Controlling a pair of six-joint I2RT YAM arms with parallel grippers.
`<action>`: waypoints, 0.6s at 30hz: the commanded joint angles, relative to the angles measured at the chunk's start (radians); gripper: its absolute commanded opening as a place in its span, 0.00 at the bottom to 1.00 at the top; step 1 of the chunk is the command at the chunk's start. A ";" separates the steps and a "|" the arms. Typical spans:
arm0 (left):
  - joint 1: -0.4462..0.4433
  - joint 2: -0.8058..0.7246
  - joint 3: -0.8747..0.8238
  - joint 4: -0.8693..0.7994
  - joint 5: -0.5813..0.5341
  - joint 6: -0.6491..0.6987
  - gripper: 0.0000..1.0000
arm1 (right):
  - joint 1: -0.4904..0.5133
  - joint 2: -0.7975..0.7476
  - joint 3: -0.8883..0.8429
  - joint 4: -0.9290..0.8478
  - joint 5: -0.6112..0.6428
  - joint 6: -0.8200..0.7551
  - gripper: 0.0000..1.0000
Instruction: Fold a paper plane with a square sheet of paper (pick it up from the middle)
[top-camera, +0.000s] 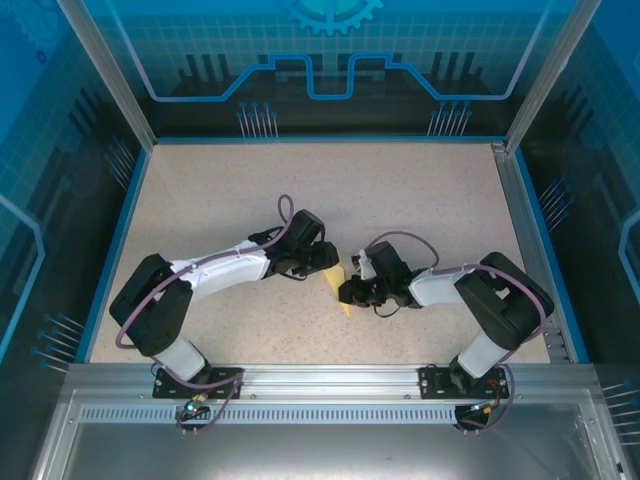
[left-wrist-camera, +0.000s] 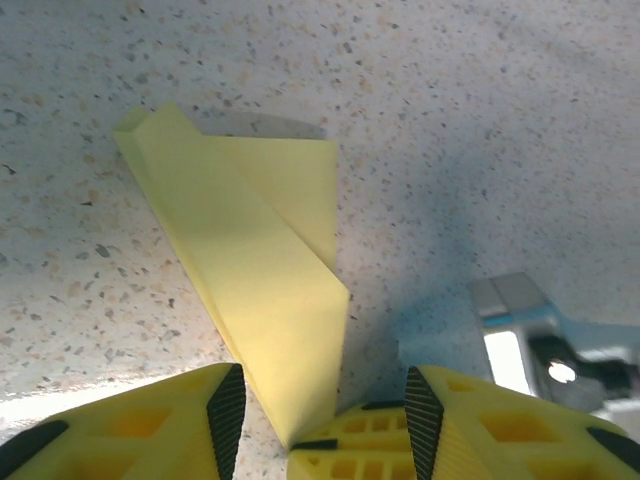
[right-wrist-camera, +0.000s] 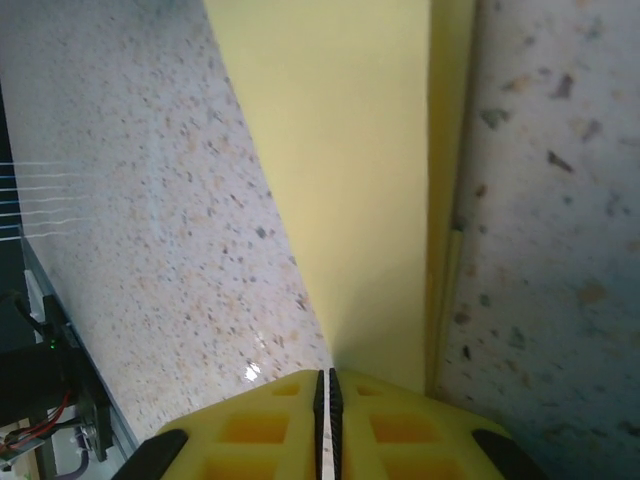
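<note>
Right now the right gripper (right-wrist-camera: 326, 378) has its jaws pinched together on the folded square sheet of paper (right-wrist-camera: 350, 180), which runs fwd from them. The left gripper (left-wrist-camera: 322, 390) jaws stand apart w/ the paper's narrow end btwn them. Both sit mid table (top-camera: 420, 190), well clear of its edges, w/ bare surface beyond each jaw.

The square sheet of paper (left-wrist-camera: 250, 300) looks matt and smooth on a speckled, stone-like table (left-wrist-camera: 480, 120) edged by a brushed-metal rail (top-camera: 330, 385).

pale yellow paper (left-wrist-camera: 250, 300), speckled beige table (left-wrist-camera: 480, 120), yellow fingers (left-wrist-camera: 130, 425), black pads (left-wrist-camera: 226, 405)
</note>
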 joint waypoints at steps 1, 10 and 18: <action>0.003 -0.043 -0.049 0.078 0.076 -0.001 0.47 | 0.011 0.006 -0.032 0.024 -0.005 0.014 0.13; 0.004 0.068 -0.118 0.307 0.224 -0.036 0.34 | 0.010 0.008 -0.055 0.014 0.021 0.024 0.12; 0.004 0.171 -0.142 0.425 0.245 -0.077 0.28 | 0.008 0.002 -0.062 0.000 0.039 0.029 0.11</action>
